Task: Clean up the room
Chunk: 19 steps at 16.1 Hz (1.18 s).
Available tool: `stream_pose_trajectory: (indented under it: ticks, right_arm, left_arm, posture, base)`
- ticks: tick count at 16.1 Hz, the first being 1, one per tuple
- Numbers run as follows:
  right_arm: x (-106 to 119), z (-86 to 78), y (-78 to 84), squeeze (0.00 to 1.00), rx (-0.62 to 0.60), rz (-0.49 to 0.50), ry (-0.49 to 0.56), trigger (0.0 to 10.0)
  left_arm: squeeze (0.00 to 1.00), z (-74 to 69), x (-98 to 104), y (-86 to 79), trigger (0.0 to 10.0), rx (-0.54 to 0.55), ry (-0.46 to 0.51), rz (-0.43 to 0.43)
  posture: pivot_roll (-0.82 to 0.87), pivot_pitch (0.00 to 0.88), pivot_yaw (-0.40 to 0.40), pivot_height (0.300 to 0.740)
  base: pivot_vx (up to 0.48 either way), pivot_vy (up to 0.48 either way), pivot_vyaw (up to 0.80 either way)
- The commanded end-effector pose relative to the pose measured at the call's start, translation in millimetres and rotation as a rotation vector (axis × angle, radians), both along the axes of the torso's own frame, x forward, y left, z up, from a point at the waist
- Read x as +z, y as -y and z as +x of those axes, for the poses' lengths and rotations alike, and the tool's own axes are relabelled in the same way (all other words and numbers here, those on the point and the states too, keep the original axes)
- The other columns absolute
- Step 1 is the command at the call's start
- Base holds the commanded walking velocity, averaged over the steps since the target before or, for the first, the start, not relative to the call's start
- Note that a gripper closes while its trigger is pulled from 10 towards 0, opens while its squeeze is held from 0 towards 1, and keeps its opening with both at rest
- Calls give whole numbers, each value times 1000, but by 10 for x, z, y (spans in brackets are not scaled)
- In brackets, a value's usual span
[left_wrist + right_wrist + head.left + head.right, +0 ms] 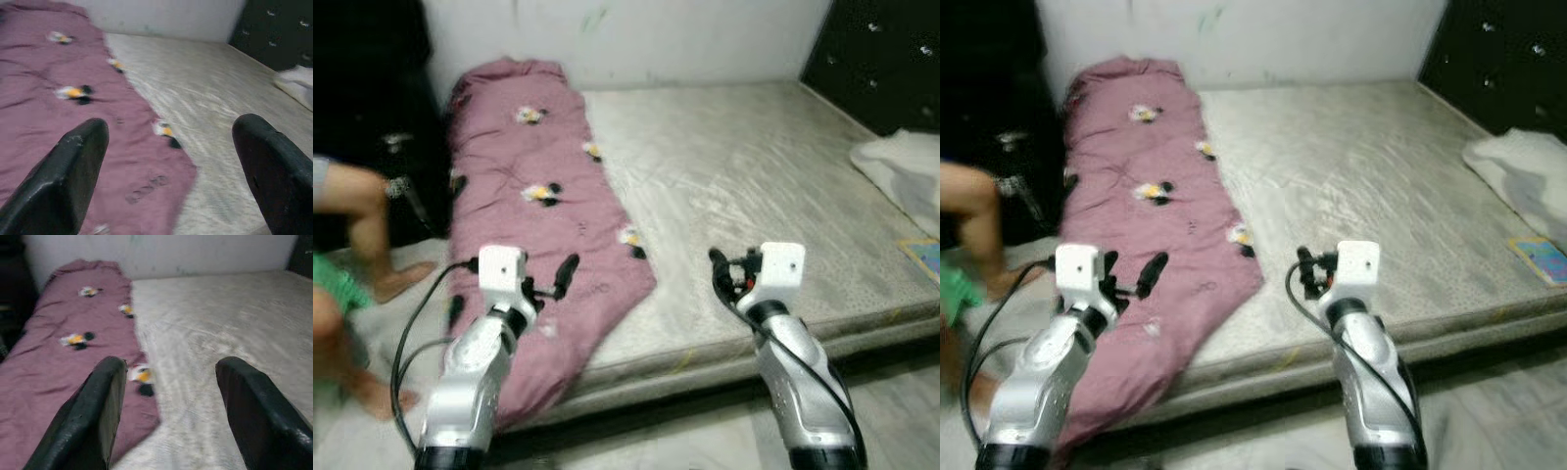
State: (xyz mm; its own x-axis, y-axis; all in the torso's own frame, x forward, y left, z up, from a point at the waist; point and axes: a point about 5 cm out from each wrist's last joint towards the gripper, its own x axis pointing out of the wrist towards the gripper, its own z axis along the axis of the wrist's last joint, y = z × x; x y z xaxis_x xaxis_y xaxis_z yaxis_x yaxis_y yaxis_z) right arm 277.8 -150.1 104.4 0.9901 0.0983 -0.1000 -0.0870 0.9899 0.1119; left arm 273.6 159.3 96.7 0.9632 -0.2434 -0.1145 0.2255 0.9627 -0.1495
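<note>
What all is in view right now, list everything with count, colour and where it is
blanket: one, mauve with small cartoon prints, along the mattress's left side, its near end hanging over the edge
mattress: one, grey-white, on a low dark base against the wall
white cloth: one, bunched at the mattress's right edge
book: one, blue with colourful print, flat near the mattress's right front corner
headboard: one, black, to the right of the mattress
wall: one, white, behind the mattress
person: one, bare legs, grey clothing, at far left beside the mattress
left gripper: one, black fingers open, over the blanket's near end
right gripper: one, black fingers open, over the mattress's front edge
</note>
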Motion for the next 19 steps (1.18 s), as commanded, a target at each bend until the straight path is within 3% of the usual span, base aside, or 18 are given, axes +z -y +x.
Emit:
stream_pose_trajectory:
  ticks: [1,11,14,19]
  right_arm:
    - [56,25,4,0,5,-8,19,10000]
    - [86,59,24,0,1,-3,30,10000]
    - [118,85,-101,0,25,38,45,10000]
    - [92,54,-14,0,2,24,38,10000]
  left_arm:
    - [0,7,7,-39,10000,36,-2,6]
    - [0,32,81,-81,10000,67,31,69]
    - [0,-10,30,-194,10000,79,15,112]
    - [0,15,12,-243,10000,78,6,98]
  posture:
    - [-60,0,-44,740]
    - [-26,20,-51,740]
    - [-11,35,-40,740]
    - [-26,31,-32,740]
  base:
    - [0,0,0]
    - [0,0,0]
    - [0,0,0]
    - [0,0,0]
